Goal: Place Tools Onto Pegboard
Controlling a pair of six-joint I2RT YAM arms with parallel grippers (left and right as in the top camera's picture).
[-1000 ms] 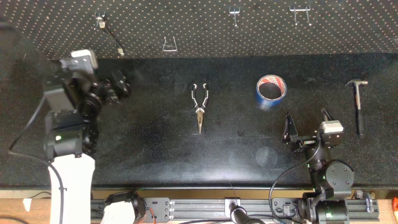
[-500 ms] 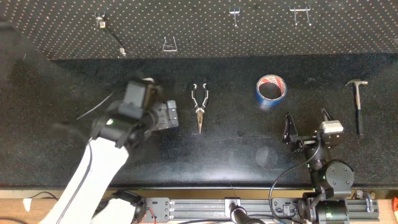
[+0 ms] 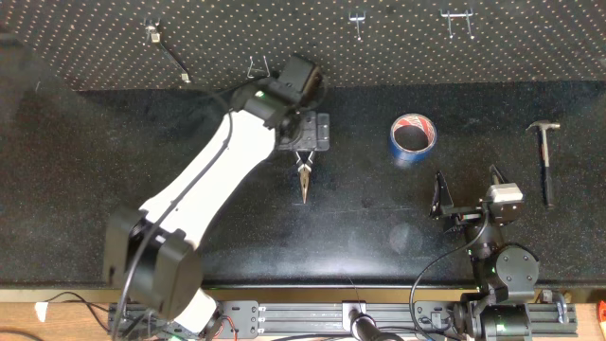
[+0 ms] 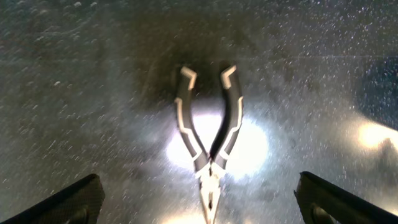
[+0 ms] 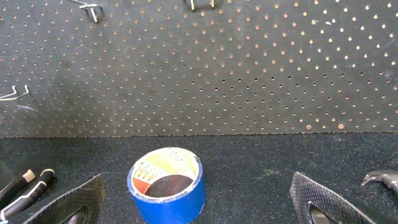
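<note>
We log pliers (image 4: 211, 169) pickup as the step in hand: left gripper (image 3: 305, 140) hovers above them, jaws spread, and next needs to descend and close; right gripper (image 3: 466, 194) sits parked, jaws apart.

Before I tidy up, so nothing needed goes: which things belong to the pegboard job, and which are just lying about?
Job: pliers, tape roll, hammer, pegboard, empty hooks.
Lying about, probably: dark cable hanging on the pegboard; black mat.

The left tool (image 3: 311, 137) is swinging in from the far left and is now hovering over the pliers (image 4: 209, 168), apparently just above their handles.
</note>
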